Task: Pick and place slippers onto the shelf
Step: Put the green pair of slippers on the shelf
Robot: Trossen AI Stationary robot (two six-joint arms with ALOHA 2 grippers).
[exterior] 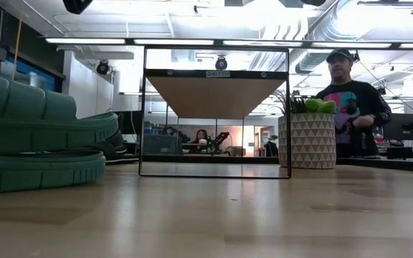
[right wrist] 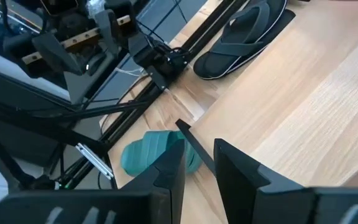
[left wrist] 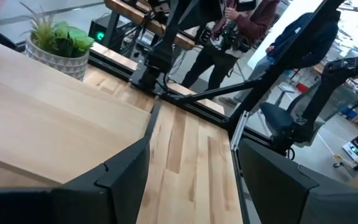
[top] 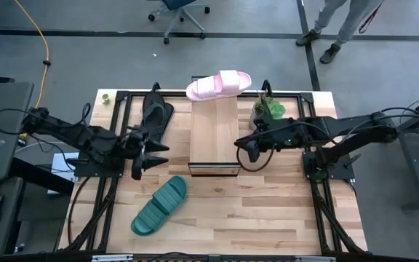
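The shelf (top: 214, 138) stands mid-table, a light plank on a thin black frame (exterior: 217, 86). The pale pink slide (top: 219, 85) lies sole-down across the shelf's far end. The black flip-flop (top: 156, 115) lies flat on the table left of the shelf, also seen in the right wrist view (right wrist: 244, 37). The teal ribbed slide (top: 160, 205) rests on the table near the left front (exterior: 38, 136). My left gripper (top: 145, 151) hovers open left of the shelf (left wrist: 191, 143). My right gripper (top: 247, 149) is at the shelf's right near corner, with a narrow gap between its fingers (right wrist: 199, 152).
A potted plant (top: 268, 109) stands on the table right of the shelf's far end (exterior: 305, 136). Bare tabletop (top: 268, 218) lies in front of the shelf. A person (exterior: 350, 100) stands beyond the far edge. An office chair (top: 180, 11) is behind the table.
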